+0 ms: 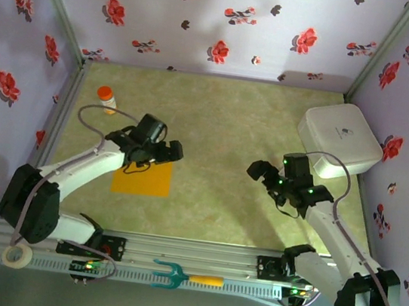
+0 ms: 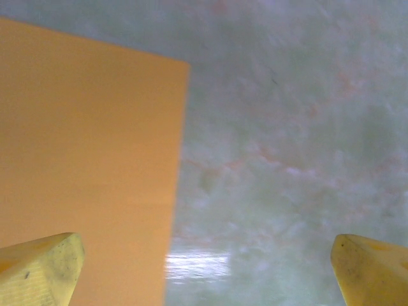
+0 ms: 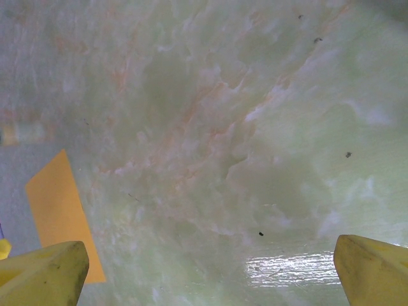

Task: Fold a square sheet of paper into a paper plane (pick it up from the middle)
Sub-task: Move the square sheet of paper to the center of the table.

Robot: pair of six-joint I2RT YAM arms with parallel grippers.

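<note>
One orange-capped bottle [image 1: 106, 98] sits far left. Your one square sheet of paper [image 1: 142, 180] lies flat left of centre, your left gripper [image 1: 165, 153] over its far edge — jaws apart. Then your right gripper [image 1: 263, 173] — likewise apart — near one white box [image 1: 339, 141].

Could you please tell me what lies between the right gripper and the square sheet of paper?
Between the right gripper and the square sheet of paper the table is bare, seen in the top external view.
</note>
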